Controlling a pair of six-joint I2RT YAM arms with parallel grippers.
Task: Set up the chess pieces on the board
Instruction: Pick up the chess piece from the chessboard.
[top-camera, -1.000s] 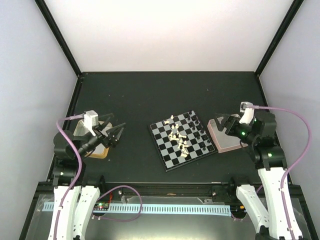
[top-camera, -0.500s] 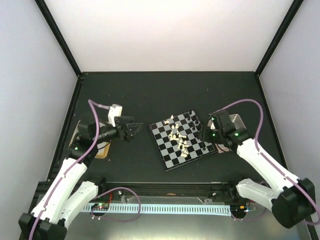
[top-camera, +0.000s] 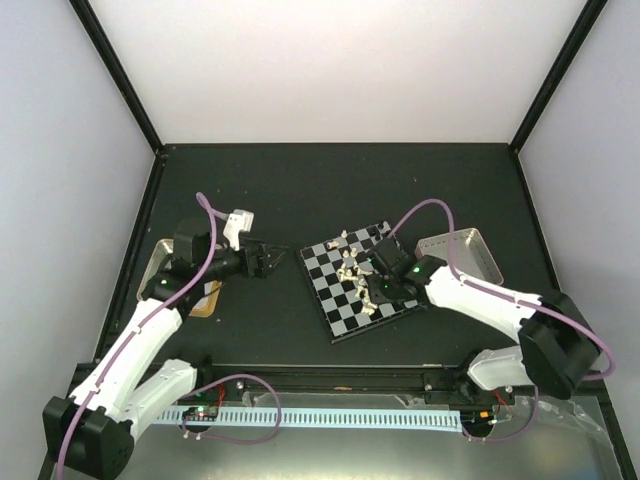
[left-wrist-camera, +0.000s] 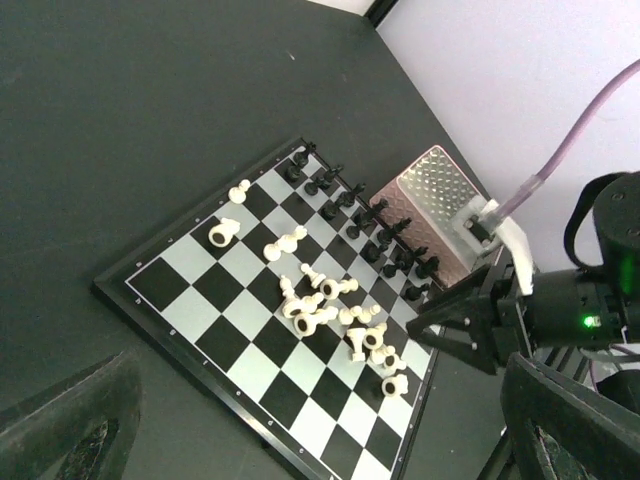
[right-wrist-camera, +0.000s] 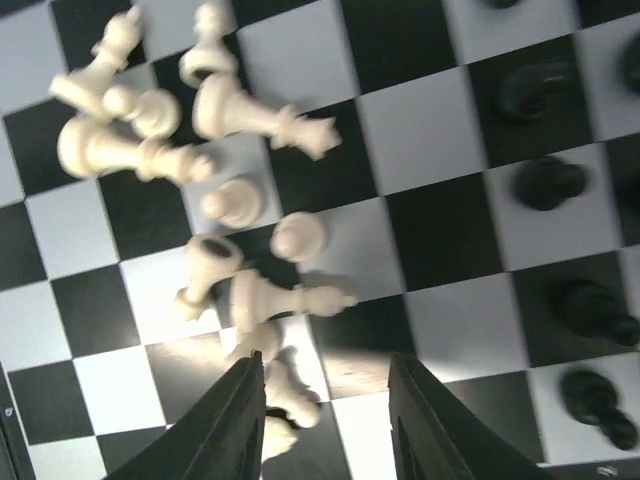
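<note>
The board (top-camera: 335, 315) lies tilted at the middle of the black table, also seen in the left wrist view (left-wrist-camera: 190, 255). Cream-white chess pieces (top-camera: 355, 275) lie toppled in a heap across its middle (left-wrist-camera: 330, 315) (right-wrist-camera: 235, 110). Black chess pieces (top-camera: 395, 250) stand in rows along its far right edge (left-wrist-camera: 370, 215) (right-wrist-camera: 545, 185). My right gripper (top-camera: 372, 290) hangs low over the heap, its jaws (right-wrist-camera: 325, 365) partly apart with nothing between them; a fallen white piece lies against the left finger (right-wrist-camera: 245, 410). My left gripper (top-camera: 275, 258) is open wide, just left of the board (left-wrist-camera: 320, 435).
A shallow tray (top-camera: 460, 250) sits right of the board (left-wrist-camera: 435, 185). Another tray (top-camera: 158, 262) with a tan object (top-camera: 207, 300) lies under the left arm. Black frame rails border the table.
The right arm swung from beside the tray out over the board's heap of white pieces, and its jaws narrowed. The left arm reached right, toward the board's left corner, still open wide.
</note>
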